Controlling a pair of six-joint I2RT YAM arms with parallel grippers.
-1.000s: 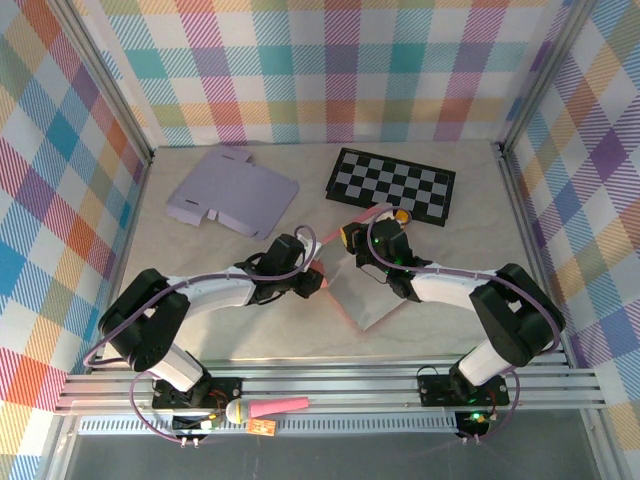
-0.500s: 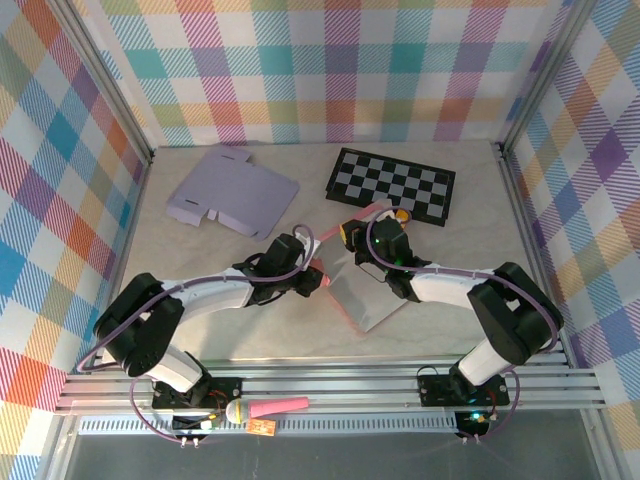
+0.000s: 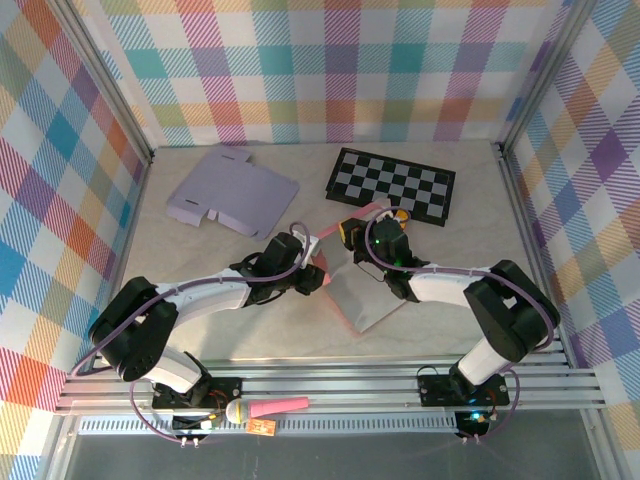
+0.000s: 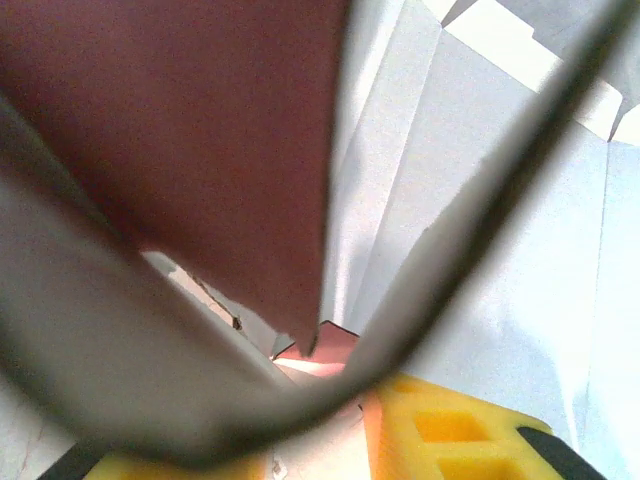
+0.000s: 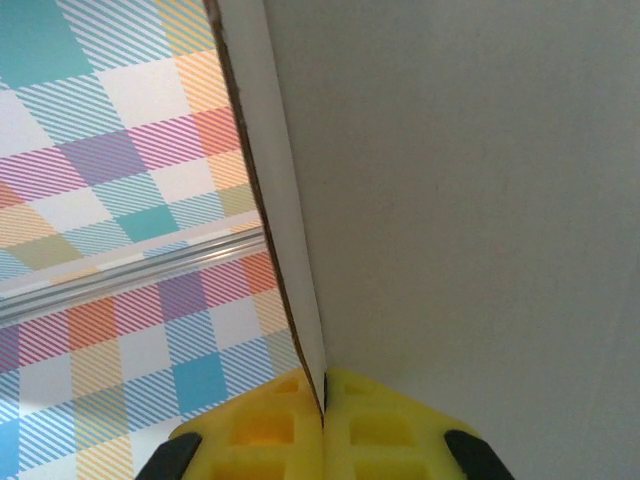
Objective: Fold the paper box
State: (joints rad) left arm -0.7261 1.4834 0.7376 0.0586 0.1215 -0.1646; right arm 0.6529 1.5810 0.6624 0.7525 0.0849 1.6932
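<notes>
Pink and white card: the paper box lay partly formed at the middle of the table, between the two arms, pink outside and white inside.
Box, left wrist view: white creased panels sat under a dark pink flap raised close to the lens.
Box, right wrist view: a plain pale panel stood upright with a brown cut edge on its left.
Left gripper: at the left edge of the box. A yellow finger showed beside a pink flap tip, and the claw was partly open.
Right gripper: at the far edge of the box, its yellow pads pressed together on the panel's edge.
Writing: a small orange tag hung below the near rail; its marks were too small to read.
Flat blank: lavender card, unfolded, at the far left, well apart from the box.
Checkered mat: black and white, at the far right, with its near edge just beside the right gripper.
Edges: plaid walls closed the left, far and right sides.
Open room: bare table lay between the box and the near rail, and to the right of the box up to the right wall.
</notes>
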